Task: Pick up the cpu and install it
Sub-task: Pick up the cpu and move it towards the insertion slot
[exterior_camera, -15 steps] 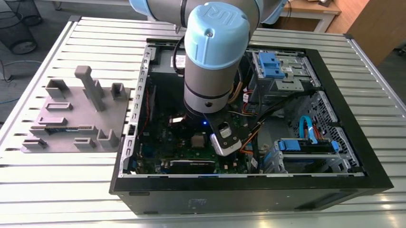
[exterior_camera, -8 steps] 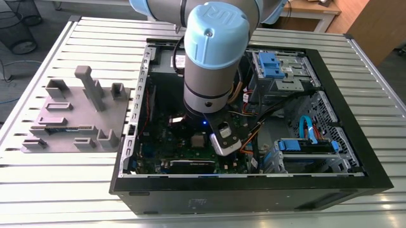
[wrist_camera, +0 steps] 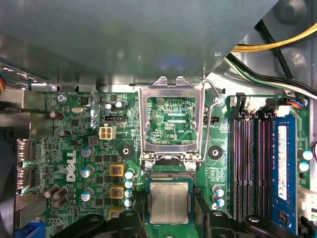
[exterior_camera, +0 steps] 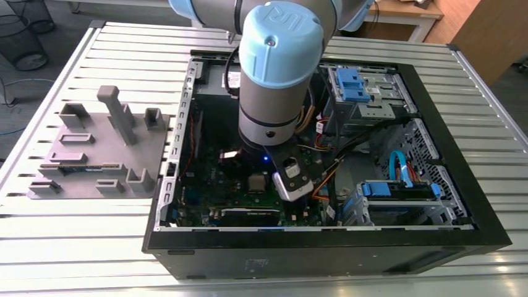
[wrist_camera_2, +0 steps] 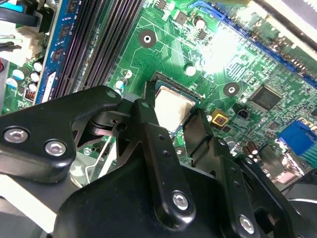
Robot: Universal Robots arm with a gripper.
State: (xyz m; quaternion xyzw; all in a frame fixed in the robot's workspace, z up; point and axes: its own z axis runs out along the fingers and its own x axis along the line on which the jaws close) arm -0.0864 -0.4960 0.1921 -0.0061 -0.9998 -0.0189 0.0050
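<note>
Second wrist view: pincer (wrist_camera_2: 173, 115) straddles the cpu (wrist_camera_2: 170, 105) at the socket (wrist_camera_2: 179, 83); clenched on the cpu.

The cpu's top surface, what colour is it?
Silvery-grey metal with a thin darker rim; the cpu shows best in the first wrist view.

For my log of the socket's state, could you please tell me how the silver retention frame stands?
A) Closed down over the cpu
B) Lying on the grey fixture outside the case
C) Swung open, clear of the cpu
C: in the first wrist view the silver frame lies swung back, green board showing through its window, while the cpu sits uncovered next to its hinge.
</note>
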